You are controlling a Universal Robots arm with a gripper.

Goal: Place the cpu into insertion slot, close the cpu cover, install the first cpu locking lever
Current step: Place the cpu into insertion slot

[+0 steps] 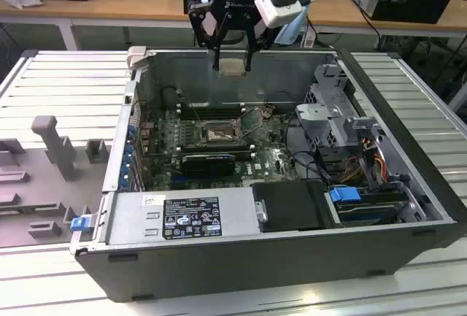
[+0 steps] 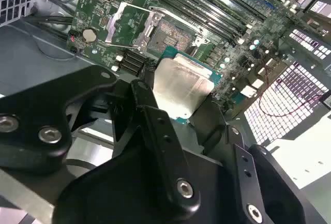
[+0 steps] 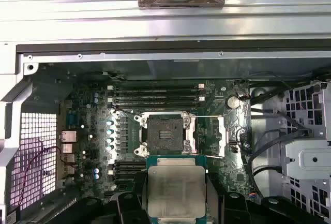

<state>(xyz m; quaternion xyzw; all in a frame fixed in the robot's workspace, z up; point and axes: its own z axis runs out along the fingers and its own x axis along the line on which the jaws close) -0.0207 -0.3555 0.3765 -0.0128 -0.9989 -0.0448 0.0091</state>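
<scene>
Gripper [image 1: 232, 59] status: fingers closed to the width of the cpu [image 1: 232, 67], clamping it on 2 opposite edges. The cpu is held flat, metal top facing up, in mid-air well above the insertion slot [image 1: 217, 135] and apart from it, about level with the upper rim of the open computer case [image 1: 255, 257].

Insertion slot status: in both wrist views the dark contact field is exposed. In the first wrist view the cpu cover [image 3: 192, 135] stands open, attached at 1 edge of the slot, on the side toward the round coin cell [image 3: 234, 101]. The opening of the cover frame shows green motherboard [image 3: 88, 131] behind it.

Reference items around the insertion slot:
- Long black memory slots [image 3: 155, 93] run in parallel just beside 1 edge of the slot.
- A long black card [image 1: 208, 161] lies near the opposite edge of the slot.

In the second wrist view the pale top of the cpu sits between the 2 black fingers [image 2: 147, 97], with a thin green border visible at its edge, nearer the camera than the insertion slot.
</scene>
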